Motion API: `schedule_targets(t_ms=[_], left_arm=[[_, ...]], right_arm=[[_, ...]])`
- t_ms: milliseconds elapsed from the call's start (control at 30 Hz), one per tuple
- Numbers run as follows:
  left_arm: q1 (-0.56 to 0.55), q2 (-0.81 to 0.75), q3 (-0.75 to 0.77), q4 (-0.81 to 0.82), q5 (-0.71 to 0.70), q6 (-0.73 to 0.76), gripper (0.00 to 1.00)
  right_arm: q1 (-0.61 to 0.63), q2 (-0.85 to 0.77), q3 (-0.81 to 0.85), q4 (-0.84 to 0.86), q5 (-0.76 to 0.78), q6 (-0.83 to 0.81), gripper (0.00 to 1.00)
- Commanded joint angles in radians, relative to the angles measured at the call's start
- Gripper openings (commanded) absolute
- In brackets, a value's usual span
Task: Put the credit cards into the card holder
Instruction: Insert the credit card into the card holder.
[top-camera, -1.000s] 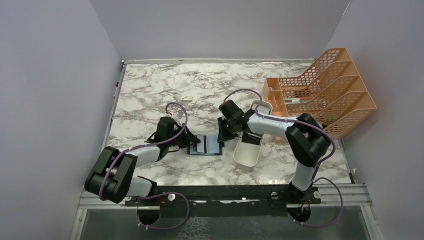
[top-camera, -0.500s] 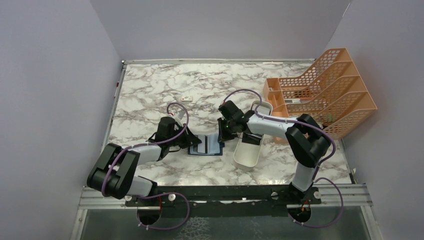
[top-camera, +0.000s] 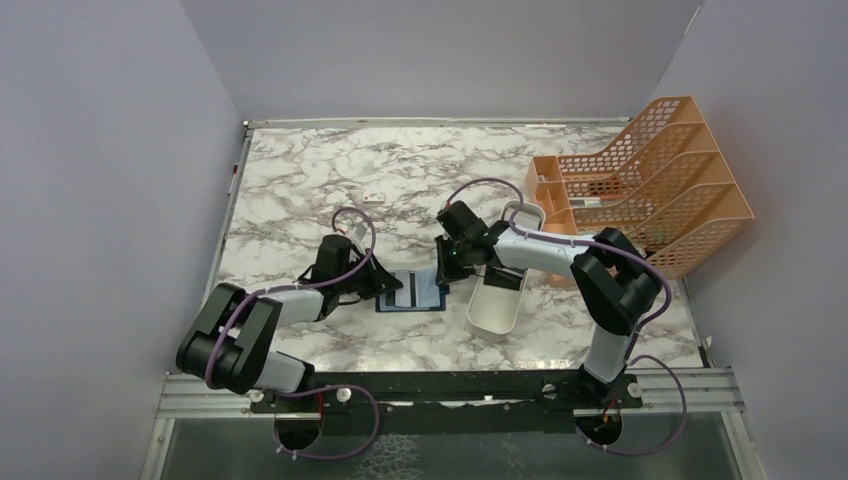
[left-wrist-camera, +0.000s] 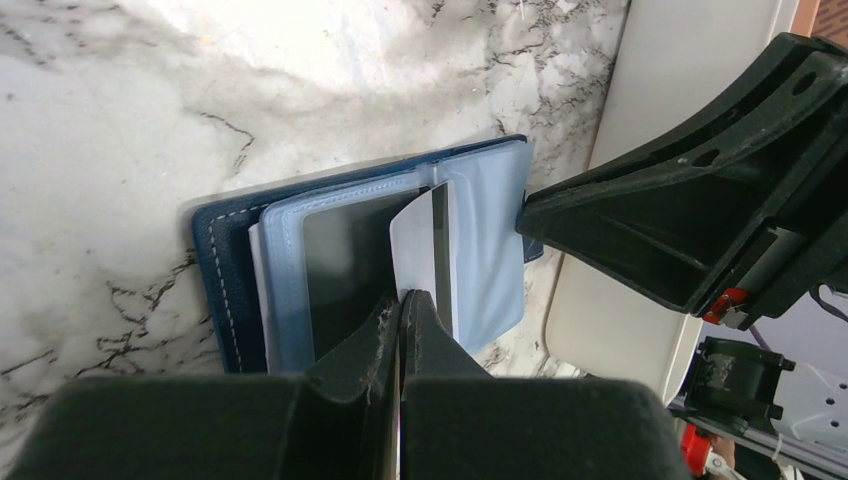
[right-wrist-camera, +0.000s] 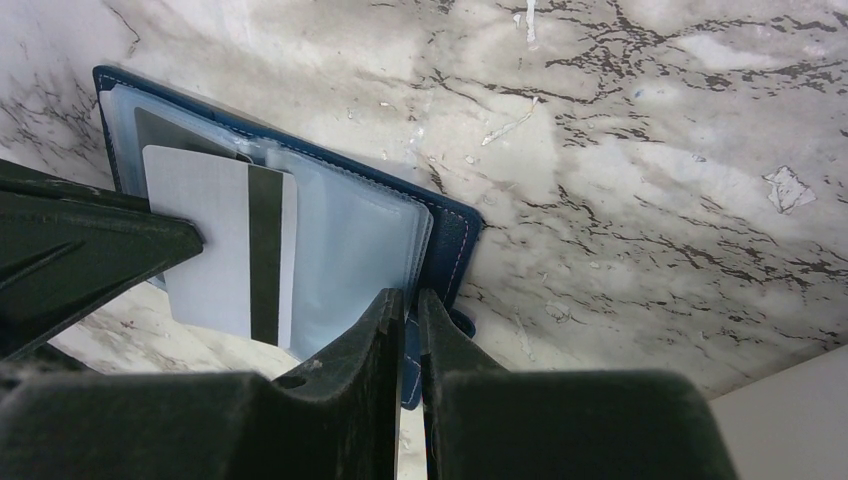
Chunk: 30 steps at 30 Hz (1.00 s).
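Toward the near edge of the marble table (top-camera: 330, 345), the card holder (top-camera: 412, 290) lay open and flat. The left gripper (left-wrist-camera: 402, 300) was clamped tight on the left edge of a white, black-striped credit card (left-wrist-camera: 420, 240) lying over the pale-blue sleeves. The right gripper (right-wrist-camera: 405, 300), nearly closed, seemingly pinched the holder's right edge, with the white tray (top-camera: 495, 310) just beside it. Beyond lay open marble, a small white block (top-camera: 374, 196), and the orange rack (top-camera: 650, 190) at the far right.

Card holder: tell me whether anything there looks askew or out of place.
One thing: the striped card pinched in the left claw lies slightly crooked over the open card holder, mostly outside its sleeves. The right claw clamps the holder's edge. Nothing looks damaged.
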<state>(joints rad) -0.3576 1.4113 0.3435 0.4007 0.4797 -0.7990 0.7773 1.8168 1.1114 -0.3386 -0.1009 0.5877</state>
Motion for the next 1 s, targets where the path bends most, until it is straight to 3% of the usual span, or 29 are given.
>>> schedule_targets(t_ms=[0, 533, 967], left_arm=[[-0.005, -0.033, -0.013, -0.177, -0.138, 0.028, 0.0], [-0.02, -0.031, -0.055, -0.05, -0.09, -0.001, 0.0], [-0.059, -0.101, -0.126, -0.026, -0.199, -0.095, 0.0]], right_arm=[[0.002, 0.032, -0.022, -0.044, 0.071, -0.026, 0.15], [0.002, 0.048, -0.012, -0.042, 0.065, -0.029, 0.15], [0.002, 0.056, -0.008, -0.047, 0.067, -0.029, 0.15]])
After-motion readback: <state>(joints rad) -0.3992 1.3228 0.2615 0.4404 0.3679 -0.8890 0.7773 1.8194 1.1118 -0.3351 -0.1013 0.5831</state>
